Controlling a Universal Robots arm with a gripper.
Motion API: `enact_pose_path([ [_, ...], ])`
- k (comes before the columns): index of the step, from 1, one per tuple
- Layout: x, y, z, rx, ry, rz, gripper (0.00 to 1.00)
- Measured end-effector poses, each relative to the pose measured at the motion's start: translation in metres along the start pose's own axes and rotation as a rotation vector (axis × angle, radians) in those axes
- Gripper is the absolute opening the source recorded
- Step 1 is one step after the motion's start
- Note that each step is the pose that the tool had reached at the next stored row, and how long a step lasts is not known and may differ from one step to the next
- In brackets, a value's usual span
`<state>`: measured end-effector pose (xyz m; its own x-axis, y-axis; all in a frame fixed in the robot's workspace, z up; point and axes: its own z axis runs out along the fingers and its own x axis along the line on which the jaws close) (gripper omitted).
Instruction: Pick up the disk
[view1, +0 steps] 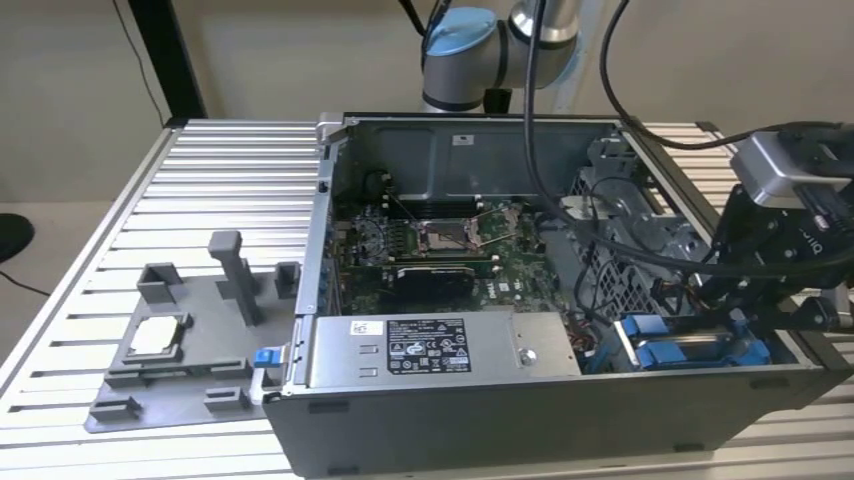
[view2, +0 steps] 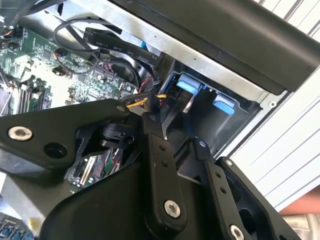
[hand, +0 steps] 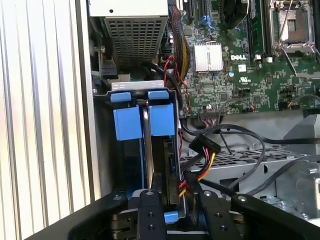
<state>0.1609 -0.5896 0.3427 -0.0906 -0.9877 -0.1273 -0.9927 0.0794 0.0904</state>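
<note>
One arm (view1: 478, 50) is carrying one gripper (hand: 175, 192) with two fingers (hand: 150, 205). One open computer case (view1: 534, 430) is holding one motherboard (hand: 230, 82), one power-supply box (view1: 441, 345) and two blue carrier frames (hand: 126, 122). One grey tray (view1: 174, 395) is bearing one silver chip (view1: 154, 338).

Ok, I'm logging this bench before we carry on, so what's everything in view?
table: one, silver, under everything
computer case: one, dark grey, open, on the table
motherboard: one, green, inside the case
power-supply box: one, grey, white sticker, case's near side
disk: one, blue carrier frame, corner bay
cables: several, black, red, yellow, beside the bay
tray: one, grey, exterior view's left
chip: one, silver, on the tray
arm: one, grey and blue, behind the case
gripper: one, black, at the disk's bay
</note>
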Motion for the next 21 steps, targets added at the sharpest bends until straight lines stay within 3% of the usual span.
enact_pose_path([
  [9, -0.0037, 0.002, -0.0278, -0.0001, -0.0035, 0.004, 1.0],
  [11, -0.004, -0.0011, -0.0289, 0.0, -0.0062, 0.006, 1.0],
  [15, -0.005, -0.0112, -0.0298, 0.0022, -0.0251, 0.006, 1.0],
  [17, -0.0055, -0.0171, -0.0303, 0.004, -0.0311, 0.006, 1.0],
  [21, -0.0066, -0.0293, -0.0308, 0.0069, -0.0354, 0.006, 1.0],
])
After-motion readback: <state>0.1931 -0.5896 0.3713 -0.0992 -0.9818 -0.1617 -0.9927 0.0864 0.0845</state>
